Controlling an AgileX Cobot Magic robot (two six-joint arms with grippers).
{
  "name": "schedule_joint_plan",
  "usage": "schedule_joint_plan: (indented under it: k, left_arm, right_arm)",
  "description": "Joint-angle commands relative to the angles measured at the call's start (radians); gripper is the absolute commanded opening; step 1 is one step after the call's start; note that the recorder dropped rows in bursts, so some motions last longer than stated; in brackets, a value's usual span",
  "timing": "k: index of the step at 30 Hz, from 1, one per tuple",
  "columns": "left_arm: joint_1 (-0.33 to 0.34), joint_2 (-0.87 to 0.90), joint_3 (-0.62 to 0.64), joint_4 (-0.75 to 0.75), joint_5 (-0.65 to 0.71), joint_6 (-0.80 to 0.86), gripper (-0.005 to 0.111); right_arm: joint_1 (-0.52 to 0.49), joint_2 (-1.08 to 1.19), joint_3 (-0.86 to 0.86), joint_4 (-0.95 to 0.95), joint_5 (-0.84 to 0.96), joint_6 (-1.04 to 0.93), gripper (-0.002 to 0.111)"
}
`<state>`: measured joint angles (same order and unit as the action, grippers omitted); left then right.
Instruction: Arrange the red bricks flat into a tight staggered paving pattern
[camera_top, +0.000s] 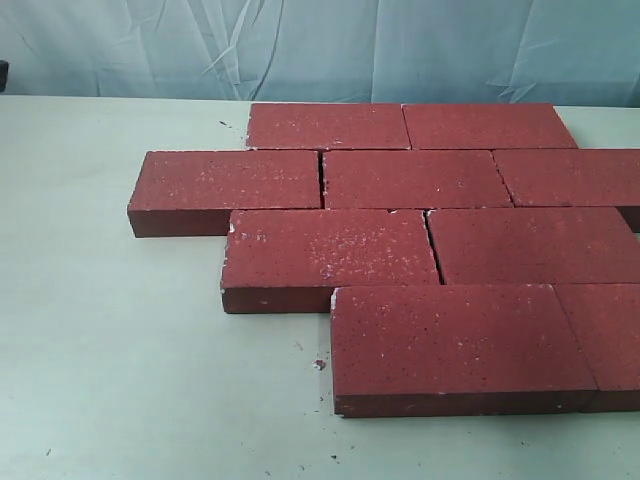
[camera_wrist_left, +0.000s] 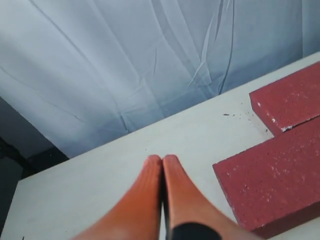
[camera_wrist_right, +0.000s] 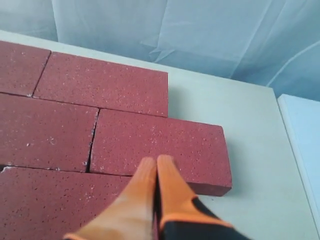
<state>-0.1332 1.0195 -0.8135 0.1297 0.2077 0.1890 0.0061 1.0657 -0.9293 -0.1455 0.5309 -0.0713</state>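
Nine red bricks (camera_top: 415, 180) lie flat on the pale tabletop (camera_top: 120, 350) in four rows of two, three, two and two. Each row is shifted sideways against the one behind it so the end joints do not line up, which is the staggered bond the task asks for. Long sides meet closely from row to row, but two end joints look looser: a thin dark slit between the left and middle bricks of the second row, and a slightly slanted gap between the two bricks of the third row. I judge the paving laid out, with perhaps a last nudge wanted there. The left claw (camera_wrist_left: 163, 162) is clenched, its orange fingers pressed together on nothing, and it hangs over bare tabletop beside the left edge of the paving, apart from it. The right claw (camera_wrist_right: 156, 164) is likewise pressed closed and empty, poised above the paving's right side; it does not touch the brick beneath. Closed fingers suit pushing a brick sideways rather than lifting it. No container is in view. A blue cloth (camera_top: 300, 50) hangs behind.
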Motion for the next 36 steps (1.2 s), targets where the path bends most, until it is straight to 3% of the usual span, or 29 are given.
schedule_joint_plan:
  k: [1,15,26,36]
  left_arm:
    - [-0.01,-0.1,0.075,-0.035,-0.105,-0.007,0.0]
    - [-0.01,-0.435,0.339,-0.05,-0.303,-0.007,0.0]
    - [-0.01,-0.706,0.462,-0.099,-0.309,-0.009,0.0]
    - [-0.01,-0.717,0.464,-0.145,-0.295,-0.032,0.0]
  right_arm:
    - [-0.006,-0.112,0.091,0.0,-0.117,0.004,-0.001]
    - [-0.006,-0.48,0.408,0.004,-0.383,0.004,-0.001]
    - [-0.006,-0.661,0.504,0.004,-0.464,0.004,-0.001]
    - [-0.006,-0.672,0.504,0.045,-0.482,0.004,-0.001]
